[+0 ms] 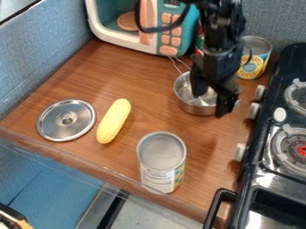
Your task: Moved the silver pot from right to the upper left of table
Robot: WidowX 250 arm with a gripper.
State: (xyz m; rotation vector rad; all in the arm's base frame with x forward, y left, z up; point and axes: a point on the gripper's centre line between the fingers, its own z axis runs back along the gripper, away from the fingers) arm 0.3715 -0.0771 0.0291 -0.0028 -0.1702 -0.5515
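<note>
Blue panels (44, 51) wall in a wooden table (78, 85) at left, a black toy stove (261, 179) lines its right side, and a toy microwave (166, 27) stands at the back. From above, the robot's hand (211, 103) straddles the pot's rim, open, one finger inside and one outside. A large can (160, 152) stands near the front edge, a second can (252, 67) behind the hand. The silver pot (193, 108) sits upright on the right of the table, beside the stove. Gripped by one side only, it could tip or slip off the smooth metal; its wire handle, leaning toward the microwave, could catch on the way left. A silver lid (55, 126) and a yellow corn cob (113, 120) lie at front left.
</note>
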